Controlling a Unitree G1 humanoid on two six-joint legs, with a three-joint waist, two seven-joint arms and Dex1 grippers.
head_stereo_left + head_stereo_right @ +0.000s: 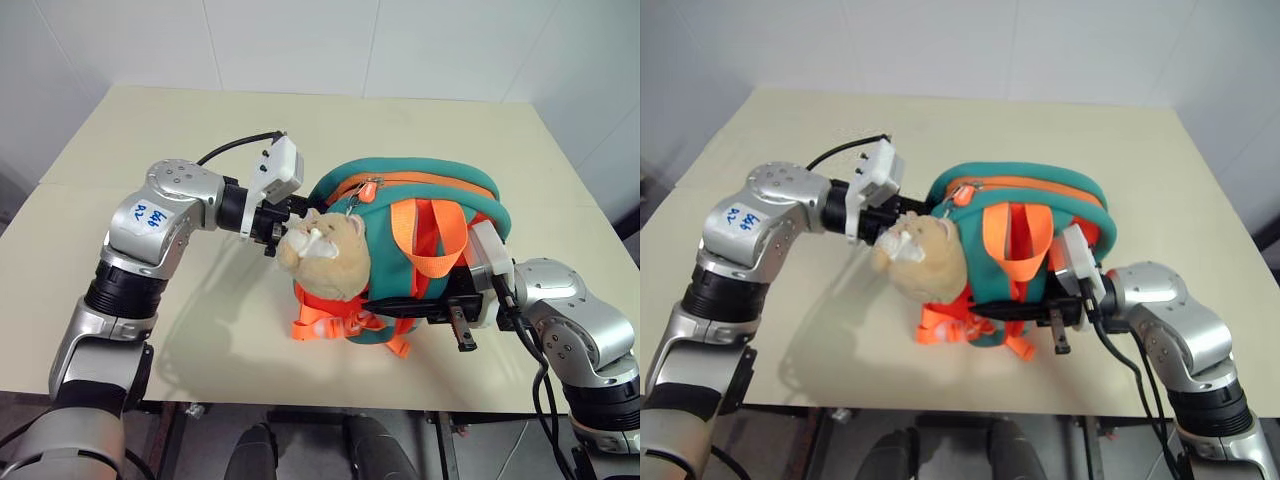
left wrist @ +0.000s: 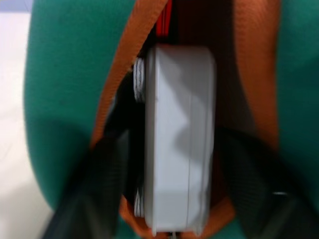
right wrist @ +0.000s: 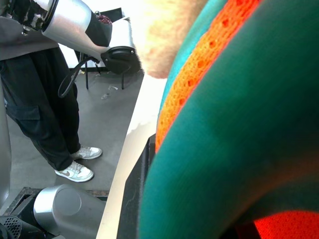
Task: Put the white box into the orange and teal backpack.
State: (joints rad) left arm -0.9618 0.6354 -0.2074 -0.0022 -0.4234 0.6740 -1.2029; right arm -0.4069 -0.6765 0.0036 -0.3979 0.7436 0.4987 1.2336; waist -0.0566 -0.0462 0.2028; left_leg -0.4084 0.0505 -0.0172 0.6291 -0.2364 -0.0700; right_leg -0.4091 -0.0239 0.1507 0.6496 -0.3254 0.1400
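The orange and teal backpack [image 1: 420, 190] lies in the middle of the table with its tan plush head [image 1: 325, 255] on the side facing me. My left gripper [image 1: 283, 228] reaches into its zipped opening from the left, behind the plush head. In the left wrist view the white box [image 2: 179, 99] stands on edge inside that opening, and the left gripper [image 2: 175, 149] is open, its dark fingers [image 2: 94, 189] spread to either side of the box. My right gripper [image 1: 400, 303] is shut on the backpack's lower right side, near the orange straps [image 1: 425, 245].
The beige table [image 1: 150, 130] has free room all around the backpack, and its front edge runs just below the bag. In the right wrist view a person's legs [image 3: 30, 99] in dark trousers and white shoes stand on the floor beside the table.
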